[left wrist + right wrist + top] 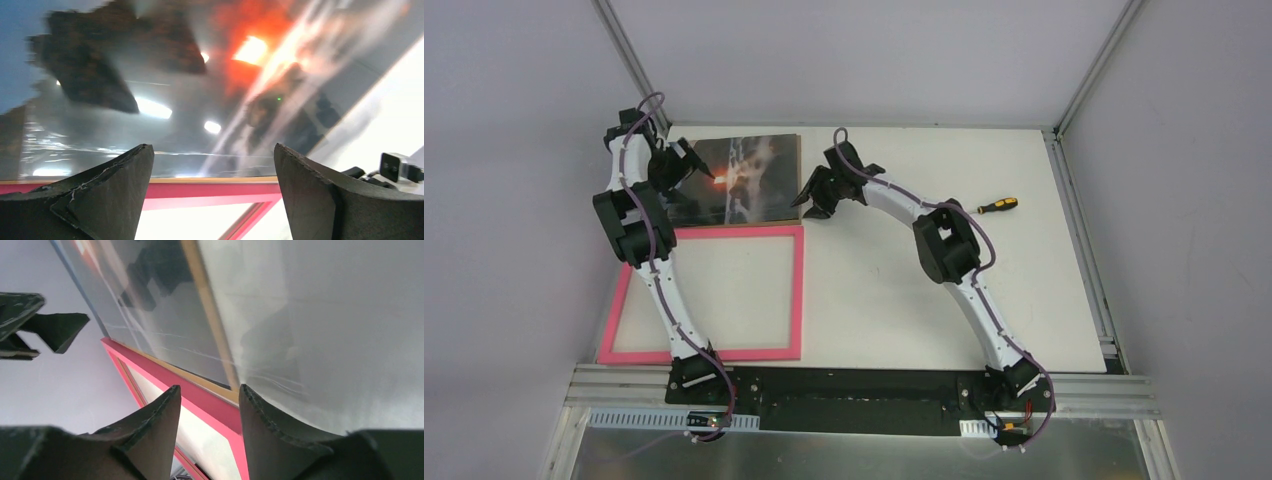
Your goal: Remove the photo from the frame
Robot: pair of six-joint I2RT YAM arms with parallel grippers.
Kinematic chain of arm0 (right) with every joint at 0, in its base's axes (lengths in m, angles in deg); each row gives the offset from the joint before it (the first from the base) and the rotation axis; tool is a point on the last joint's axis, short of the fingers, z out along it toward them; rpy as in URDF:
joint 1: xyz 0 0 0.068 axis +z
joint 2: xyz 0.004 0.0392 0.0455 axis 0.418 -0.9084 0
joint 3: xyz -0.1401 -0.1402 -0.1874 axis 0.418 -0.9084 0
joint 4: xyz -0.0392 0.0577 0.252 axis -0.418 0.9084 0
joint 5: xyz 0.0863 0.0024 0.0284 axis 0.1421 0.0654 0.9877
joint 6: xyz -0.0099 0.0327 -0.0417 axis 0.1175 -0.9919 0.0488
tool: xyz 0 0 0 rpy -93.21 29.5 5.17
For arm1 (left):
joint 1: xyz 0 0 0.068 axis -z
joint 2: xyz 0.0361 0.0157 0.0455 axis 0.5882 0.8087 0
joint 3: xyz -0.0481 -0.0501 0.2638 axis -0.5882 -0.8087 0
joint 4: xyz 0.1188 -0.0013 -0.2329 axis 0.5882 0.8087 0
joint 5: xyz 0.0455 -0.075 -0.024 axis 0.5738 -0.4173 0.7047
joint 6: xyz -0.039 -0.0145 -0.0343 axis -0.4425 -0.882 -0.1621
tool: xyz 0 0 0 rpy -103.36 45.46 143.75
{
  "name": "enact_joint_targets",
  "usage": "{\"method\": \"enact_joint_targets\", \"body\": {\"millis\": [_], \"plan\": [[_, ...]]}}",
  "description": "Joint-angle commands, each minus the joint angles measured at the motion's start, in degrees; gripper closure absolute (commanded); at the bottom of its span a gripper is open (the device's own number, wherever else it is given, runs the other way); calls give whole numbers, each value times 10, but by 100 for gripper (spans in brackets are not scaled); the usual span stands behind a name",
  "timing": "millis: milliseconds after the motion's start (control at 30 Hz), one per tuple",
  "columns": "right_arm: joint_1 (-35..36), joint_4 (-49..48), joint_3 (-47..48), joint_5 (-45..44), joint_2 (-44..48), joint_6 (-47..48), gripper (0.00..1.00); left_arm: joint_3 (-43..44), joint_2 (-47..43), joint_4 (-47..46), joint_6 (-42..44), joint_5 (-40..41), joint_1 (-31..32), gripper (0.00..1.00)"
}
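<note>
The photo (759,180), a dark sunset print on brown board, lies flat at the back of the table, outside the frame. The pink frame (799,290) lies empty just in front of it, its far edge along the photo's near edge. My left gripper (709,172) hovers open over the photo's left half. In the left wrist view the gripper (214,150) holds nothing, with the photo (200,100) and the frame (210,192) beyond. My right gripper (811,205) is open at the photo's right edge. In the right wrist view the gripper (210,390) is empty over the frame (210,407) and the photo (150,315).
A screwdriver (997,206) with a yellow and black handle lies on the white table (904,300) to the right of the right arm. Metal rails run along the table's edges. The left gripper (45,325) shows at the left of the right wrist view.
</note>
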Motion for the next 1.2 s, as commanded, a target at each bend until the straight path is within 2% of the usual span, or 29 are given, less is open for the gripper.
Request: {"method": "enact_joint_targets", "body": {"millis": [0, 100, 233, 467, 667, 833, 1033, 1167], "plan": [[-44, -22, -73, -18, 106, -3, 50, -2, -50, -28, -46, -45, 30, 7], [-72, -13, -105, -52, 136, 23, 44, -1, -41, -31, -57, -59, 47, 7], [-87, 45, -51, -60, 92, 86, 36, -13, -44, -35, -69, -72, 69, 7], [-71, 33, 64, -45, -17, 108, 35, -62, -71, -42, -76, -44, 87, 7], [-35, -5, 119, -49, -79, 104, 35, -44, -60, -36, -28, -1, 67, 6], [-10, -60, 111, -44, -79, 84, 35, -1, -37, -15, 2, 15, 29, 6], [-6, -98, 87, -49, -57, 57, 35, 33, -25, 4, 33, 42, 15, 5], [-7, -92, 102, -52, -57, 53, 36, 42, -16, 6, 12, 1, 17, 6]]}}
